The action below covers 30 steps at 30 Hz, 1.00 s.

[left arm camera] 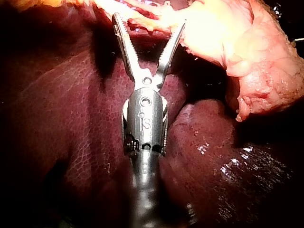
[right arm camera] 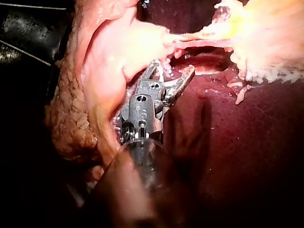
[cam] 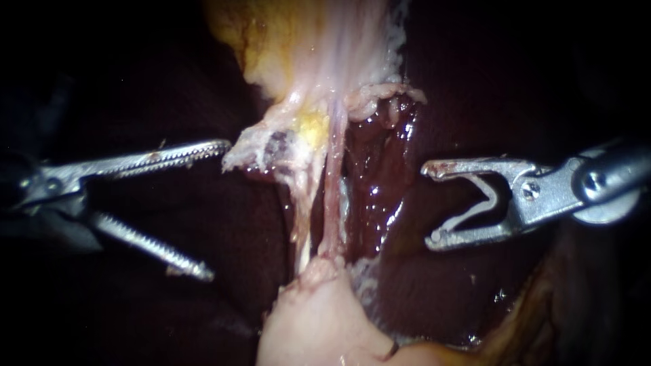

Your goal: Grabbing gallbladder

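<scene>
The left instrument [cam: 215,210] held its end effector wide and gripped nothing. Its upper jaw's tip lay just beside the frayed pale margin of the gallbladder [cam: 305,61], and that spread was probably meant for a broad bite of the wall. The right instrument [cam: 430,205] also had its end effector parted and loaded with an open clip, standing off across the stretched tubes [cam: 332,196], likely to leave the approach clear. The gallbladder lay ahead of the left end effector, beyond its upper jaw. It was pale pink with yellow patches, ragged and stringy at the edge, with glossy dark liver [cam: 380,176] behind it
</scene>
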Tool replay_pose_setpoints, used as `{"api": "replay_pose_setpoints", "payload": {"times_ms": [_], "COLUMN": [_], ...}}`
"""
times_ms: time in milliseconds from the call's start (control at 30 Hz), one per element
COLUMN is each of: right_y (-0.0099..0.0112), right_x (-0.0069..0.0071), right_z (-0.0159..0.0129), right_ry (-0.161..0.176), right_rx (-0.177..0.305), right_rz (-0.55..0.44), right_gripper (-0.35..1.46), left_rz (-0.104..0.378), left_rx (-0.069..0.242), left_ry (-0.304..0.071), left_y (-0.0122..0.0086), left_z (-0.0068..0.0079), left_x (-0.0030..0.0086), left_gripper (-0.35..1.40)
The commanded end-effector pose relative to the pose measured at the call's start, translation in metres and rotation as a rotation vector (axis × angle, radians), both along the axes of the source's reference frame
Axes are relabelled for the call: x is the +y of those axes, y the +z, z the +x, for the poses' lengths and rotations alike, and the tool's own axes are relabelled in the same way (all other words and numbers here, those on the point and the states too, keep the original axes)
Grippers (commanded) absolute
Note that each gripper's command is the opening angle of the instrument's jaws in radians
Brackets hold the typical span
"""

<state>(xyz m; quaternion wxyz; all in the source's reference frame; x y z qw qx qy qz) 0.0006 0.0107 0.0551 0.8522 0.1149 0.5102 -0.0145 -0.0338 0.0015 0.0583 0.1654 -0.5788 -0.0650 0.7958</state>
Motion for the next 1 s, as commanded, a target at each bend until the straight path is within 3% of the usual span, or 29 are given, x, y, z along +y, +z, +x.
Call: {"api": "replay_pose_setpoints", "payload": {"times_ms": [33, 67, 200, 367, 533, 667, 867, 1000], "right_y": [0.0000, 0.0000, 0.0000, 0.0000, 0.0000, 0.0000, 0.0000, 0.0000], "right_x": [0.0000, 0.0000, 0.0000, 0.0000, 0.0000, 0.0000, -0.0001, -0.0001], "right_z": [0.0000, 0.0000, 0.0000, 0.0000, 0.0000, 0.0000, 0.0000, 0.0000], "right_ry": [0.000, 0.000, 0.000, 0.000, 0.000, 0.000, -0.001, -0.001], "right_rx": [0.000, 0.000, 0.000, 0.000, 0.000, 0.000, 0.000, 0.000], "right_rz": [0.000, 0.000, 0.000, 0.000, 0.000, 0.000, 0.000, 0.000], "right_gripper": [0.50, 0.50, 0.50, 0.50, 0.50, 0.50, 0.50, 0.50], "left_rz": [-0.006, 0.008, 0.114, 0.230, 0.322, 0.353, 0.403, 0.423], "left_rx": [0.002, 0.007, 0.059, 0.113, 0.138, 0.137, 0.164, 0.171], "left_ry": [0.000, -0.016, -0.135, -0.205, -0.244, -0.262, -0.285, -0.304], "left_y": [0.0000, 0.0000, -0.0001, 0.0003, 0.0011, 0.0015, 0.0019, 0.0021], "left_z": [0.0000, 0.0000, -0.0002, -0.0009, -0.0018, -0.0023, -0.0026, -0.0025], "left_x": [0.0000, 0.0000, 0.0005, 0.0014, 0.0019, 0.0021, 0.0021, 0.0022], "left_gripper": [1.16, 1.14, 1.11, 0.94, 0.88, 0.81, 0.56, 0.29]}}
